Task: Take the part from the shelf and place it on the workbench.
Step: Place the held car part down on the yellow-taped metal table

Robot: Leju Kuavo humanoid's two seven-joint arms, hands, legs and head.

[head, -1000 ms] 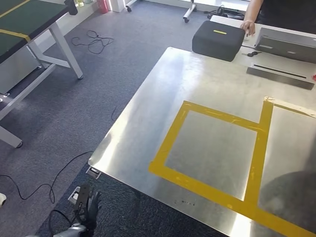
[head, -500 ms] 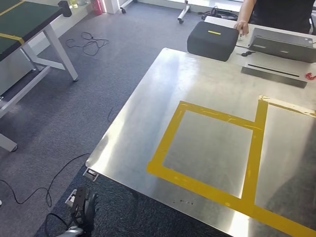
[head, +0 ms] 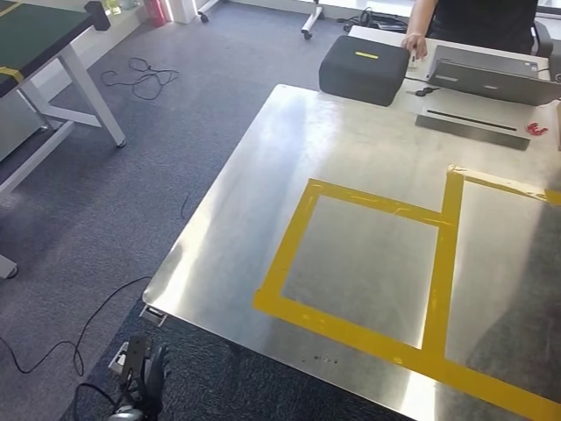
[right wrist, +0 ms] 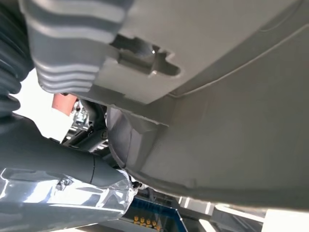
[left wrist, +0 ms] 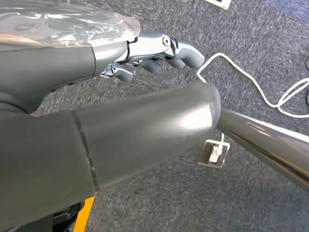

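Right wrist view: pale grey moulded part (right wrist: pixel 218 96).

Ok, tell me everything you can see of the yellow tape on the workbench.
The yellow tape is a broad, glossy strip stuck flat on the shiny metal workbench. It outlines a square, and its near edge runs on past the right-hand strip toward the picture's edge, starting a second bay. The far right strip looks wrinkled and paler. Nothing rests on it or inside the square.
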